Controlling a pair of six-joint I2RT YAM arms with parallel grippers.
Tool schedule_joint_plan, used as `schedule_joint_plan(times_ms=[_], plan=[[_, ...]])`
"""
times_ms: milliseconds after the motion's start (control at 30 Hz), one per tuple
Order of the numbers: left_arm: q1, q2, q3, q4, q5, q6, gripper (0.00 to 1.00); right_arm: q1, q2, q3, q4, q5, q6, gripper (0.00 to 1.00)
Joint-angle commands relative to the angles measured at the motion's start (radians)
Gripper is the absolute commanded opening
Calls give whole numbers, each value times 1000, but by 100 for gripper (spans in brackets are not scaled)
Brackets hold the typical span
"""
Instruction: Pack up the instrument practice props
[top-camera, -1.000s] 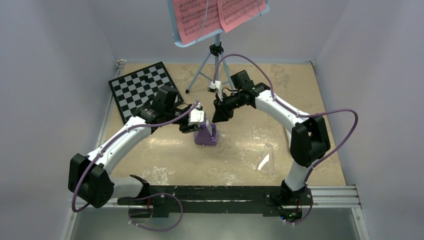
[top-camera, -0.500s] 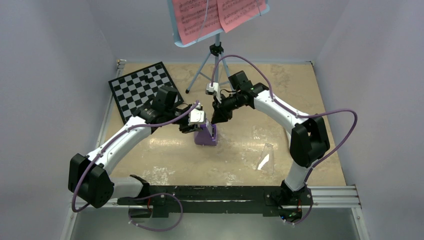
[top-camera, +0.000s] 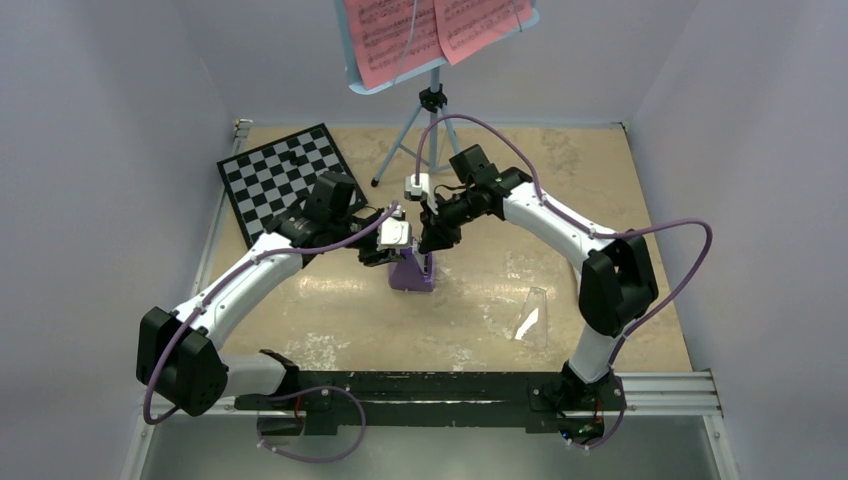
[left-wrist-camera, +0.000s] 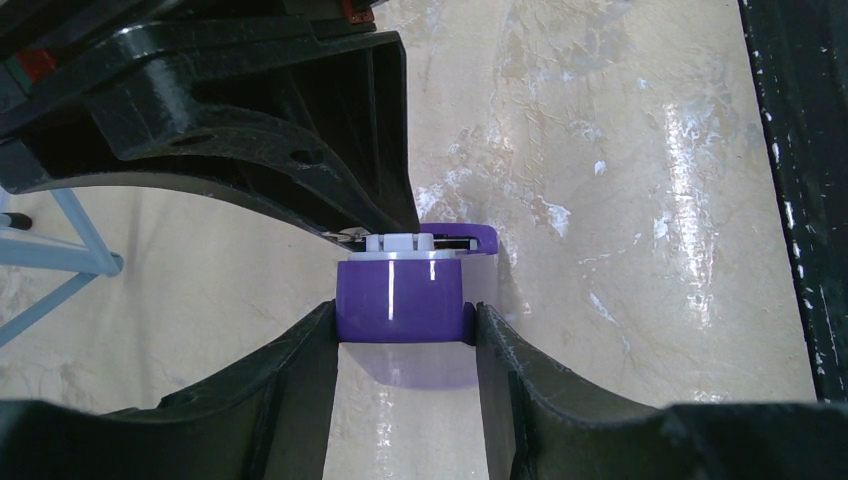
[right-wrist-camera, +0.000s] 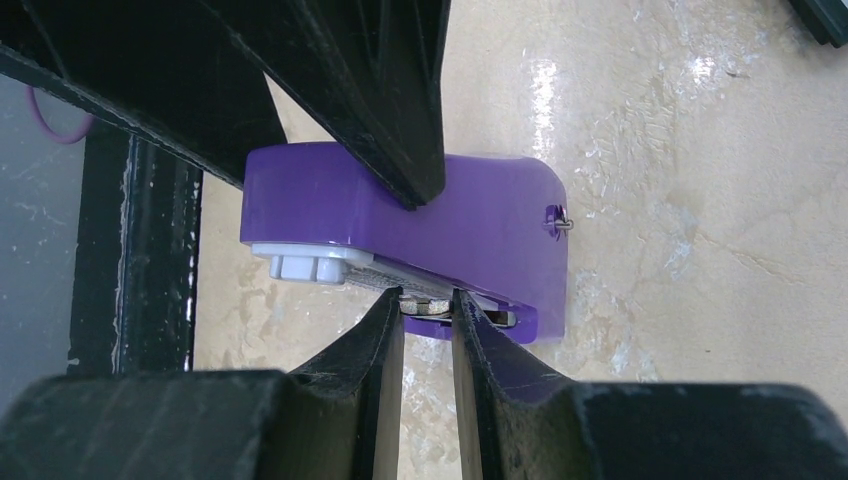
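Metronome (top-camera: 413, 272), purple, sits on table (top-camera: 600, 185) rt of chessboard (top-camera: 285, 178), about level w/ its near corner. Vs 1 s ago: rt arm (top-camera: 560, 215) has swung slightly toward chessboard, rt gripper (right-wrist-camera: 428, 302) is further in w/ fingers narrower; metronome & lt gripper (left-wrist-camera: 402, 312) unchanged. Metronome seems upright, long axis vertical, white-fitted front facing rt gripper. Lt fingers clamp its purple sides; rt fingers, nearly together, pinch a small part on that front. Both grippers crowd it. Clear cover (top-camera: 531, 318) lies much farther rt of chessboard, well apart. Music stand (top-camera: 433, 100) w/ pink pages (top-camera: 395, 35) stands rt of chessboard's far corner.
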Motion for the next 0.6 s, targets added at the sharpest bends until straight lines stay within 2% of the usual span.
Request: schedule_joint_plan(times_ms=[0,200,567], plan=[[-1,18,-25,-36,-91,-12,0,28,-38,42,-45,-66,-7,9],[-3,11,-38,11,-118,-33,0,45,-37,62,-68,-59,-7,8],[-29,-44,-103,122,-194,-33,0,58,-6,117,-70,-39,121,7]])
